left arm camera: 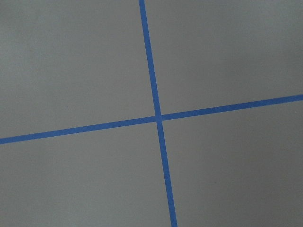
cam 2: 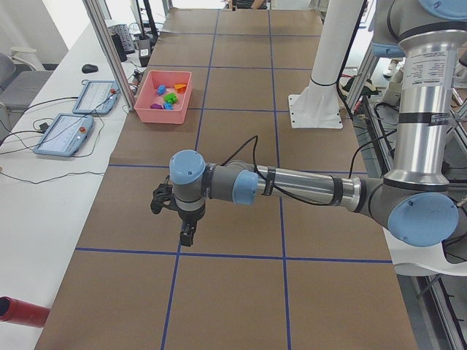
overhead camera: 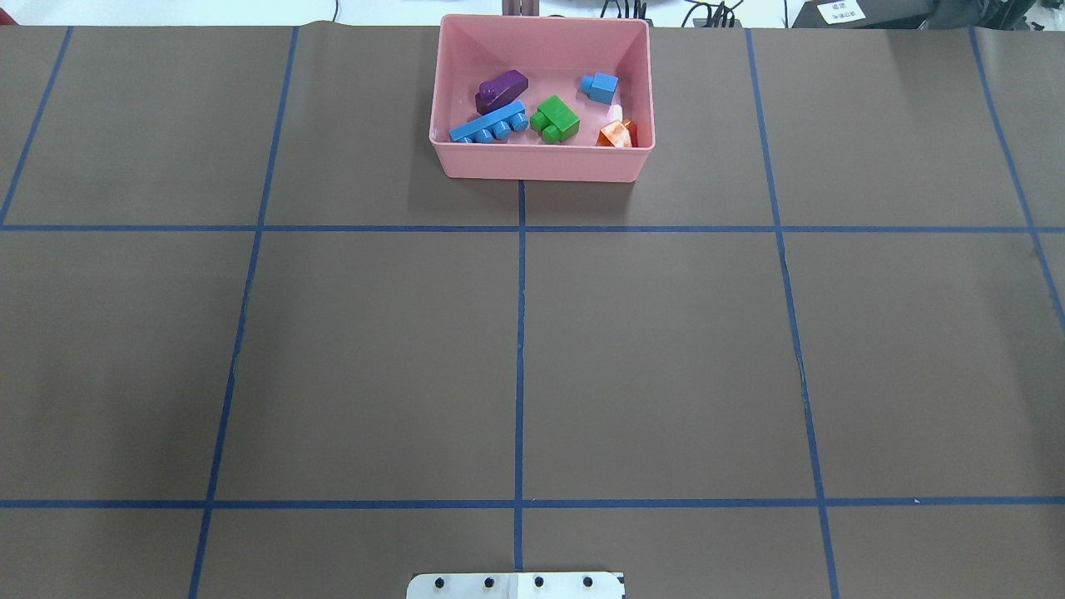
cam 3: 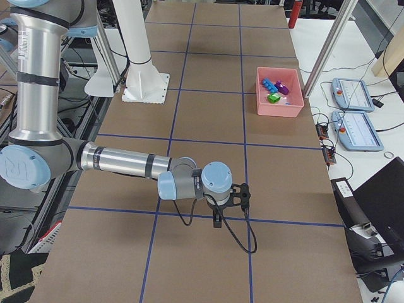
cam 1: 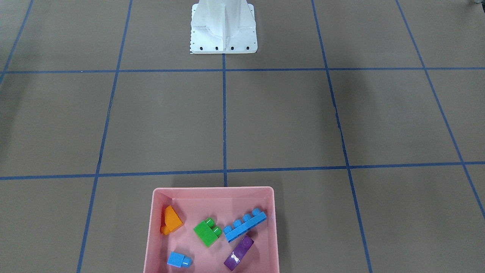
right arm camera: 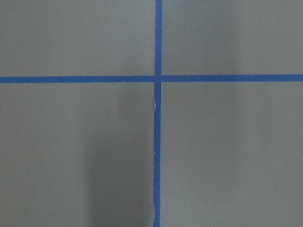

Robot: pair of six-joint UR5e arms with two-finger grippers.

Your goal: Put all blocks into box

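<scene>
Jaws on both arms: open wide. The left gripper [cam 2: 187,235] and right gripper [cam 3: 216,219] show only in the side views. Each hangs over the taped table [overhead camera: 666,374], well apart from the box [cam 1: 212,189].

All five blocks lie inside the box:
- orange block [cam 1: 172,220]
- green block [cam 1: 207,231]
- long blue block [cam 1: 244,226]
- purple block [cam 1: 239,252]
- small blue block [cam 1: 178,259]

None seen outside. Judged: task complete, nothing left to move.

Writing: a white label [overhead camera: 840,10] beyond the table's far edge, too small to read.

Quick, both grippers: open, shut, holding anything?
Left gripper: seen only from the side, open and empty.
Right gripper: seen only from the side, open and empty.
</scene>
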